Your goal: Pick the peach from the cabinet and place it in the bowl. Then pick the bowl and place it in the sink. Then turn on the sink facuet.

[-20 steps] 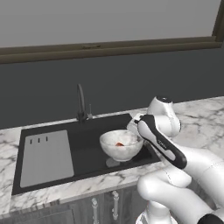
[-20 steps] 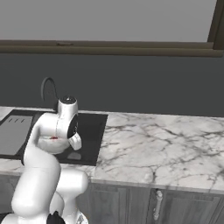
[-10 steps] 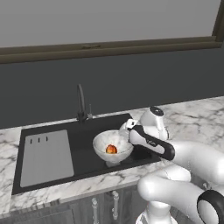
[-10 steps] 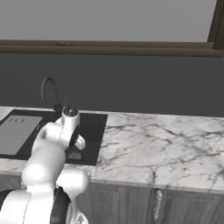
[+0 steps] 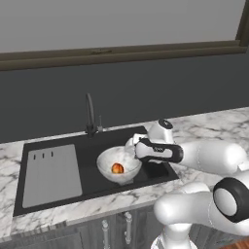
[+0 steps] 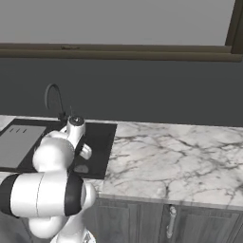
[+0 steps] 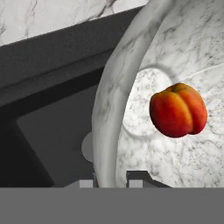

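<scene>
**A:** Where do you stand in the job?

**B:** You're about two thirds through, by my reading. The peach [image 5: 116,168] already lies in the bowl [image 5: 118,164], so the first leg is done. The bowl hangs over the sink [image 5: 95,154], in the right half of the black basin, with the pale drainboard [image 5: 52,174] off to the left end. Whether it rests on the basin floor yet, I cannot tell. What is left for you: set it down, let go, then work the sink facuet [image 5: 90,115] at the back edge of the basin.

**A:** And the claw?

**B:** Your gripper [image 5: 130,151] is pinched onto the bowl's right-hand rim. In the hand view the thick marbled rim [image 7: 109,113] runs straight down between the two finger tips [image 7: 138,179], one outside the wall and one inside. So it is pressed together on the bowl, not empty.

**A:** Where is the peach relative to that grip?

**B:** Inside the bowl, near its bottom, apart from the fingers and on the inner side of the rim you hold. The round drain [image 7: 87,147] shows just beyond the bowl's outer wall, below it.
</scene>
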You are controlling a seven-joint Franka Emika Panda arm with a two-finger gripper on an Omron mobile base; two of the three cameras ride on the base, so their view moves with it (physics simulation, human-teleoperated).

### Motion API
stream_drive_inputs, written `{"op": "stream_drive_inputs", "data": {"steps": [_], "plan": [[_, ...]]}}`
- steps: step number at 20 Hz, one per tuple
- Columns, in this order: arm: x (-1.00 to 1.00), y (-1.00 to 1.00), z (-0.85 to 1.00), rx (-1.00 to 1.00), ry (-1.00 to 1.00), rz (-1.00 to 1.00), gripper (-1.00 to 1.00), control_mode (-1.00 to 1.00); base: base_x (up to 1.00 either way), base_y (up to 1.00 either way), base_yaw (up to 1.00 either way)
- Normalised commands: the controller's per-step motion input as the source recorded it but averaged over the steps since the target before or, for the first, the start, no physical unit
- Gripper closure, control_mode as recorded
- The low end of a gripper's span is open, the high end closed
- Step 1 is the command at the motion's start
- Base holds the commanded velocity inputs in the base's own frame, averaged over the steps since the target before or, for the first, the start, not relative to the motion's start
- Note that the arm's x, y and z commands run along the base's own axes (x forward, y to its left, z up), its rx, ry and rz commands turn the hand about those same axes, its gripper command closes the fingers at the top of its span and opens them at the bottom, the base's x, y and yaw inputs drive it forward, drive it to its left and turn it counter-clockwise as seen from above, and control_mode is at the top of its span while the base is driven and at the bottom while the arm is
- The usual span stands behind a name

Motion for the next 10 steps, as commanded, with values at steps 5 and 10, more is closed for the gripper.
{"op": "stream_drive_inputs", "data": {"steps": [5, 10], "plan": [[0.01, 0.07, -0.1, -0.03, 0.0, 0.04, 1.0, -1.0, 0.0, 0.0, 0.0], [0.11, 0.04, -0.18, -0.03, 0.0, 0.0, 1.0, -1.0, 0.0, 0.0, 0.0]]}}
